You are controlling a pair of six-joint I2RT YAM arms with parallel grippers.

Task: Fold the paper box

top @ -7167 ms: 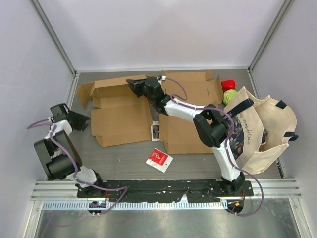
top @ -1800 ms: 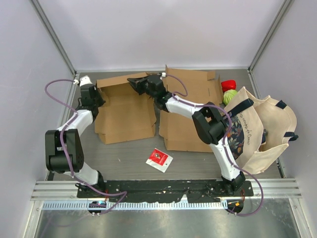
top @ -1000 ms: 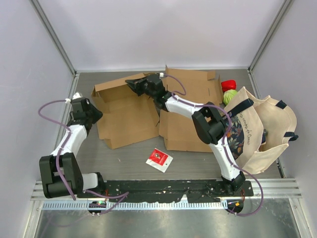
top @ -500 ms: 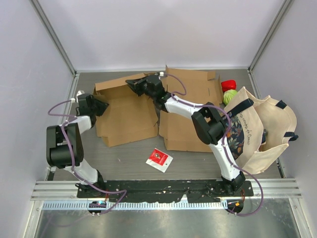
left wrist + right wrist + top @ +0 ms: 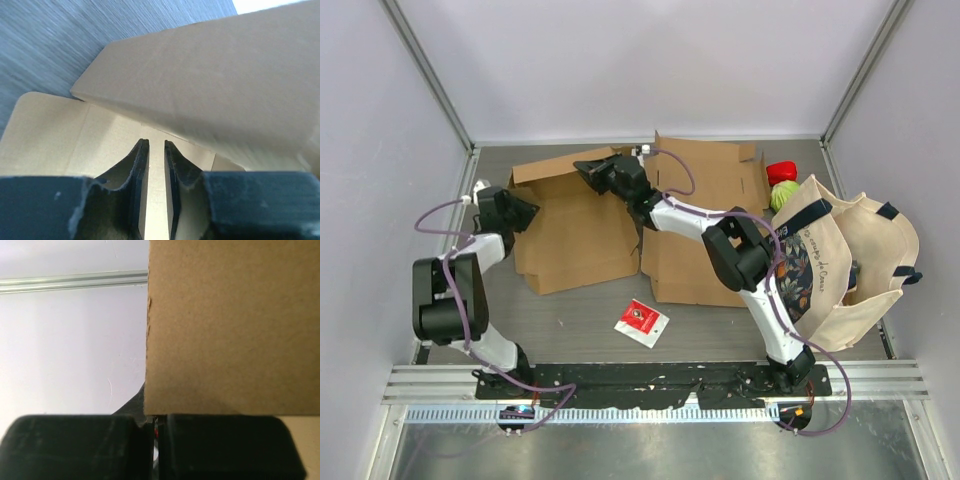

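The box (image 5: pixel 570 235) lies part-folded at the far left of the bench (image 5: pixel 720 330), and if my right pincer (image 5: pixel 588 168), clamped on its raised back flap (image 5: pixel 225 325), pulls against the left pincer (image 5: pixel 154 145), a narrow empty slit at the side wall, the cardboard may tear; the right wrist view and the top external view show that clamp.

Matt cardboard box (image 5: pixel 575 235) (brushed-metal table (image 5: pixel 570 318))

two flat paper boxes (image 5: pixel 575 235), one tote bag (image 5: pixel 865 260), one red packet (image 5: pixel 641 322).
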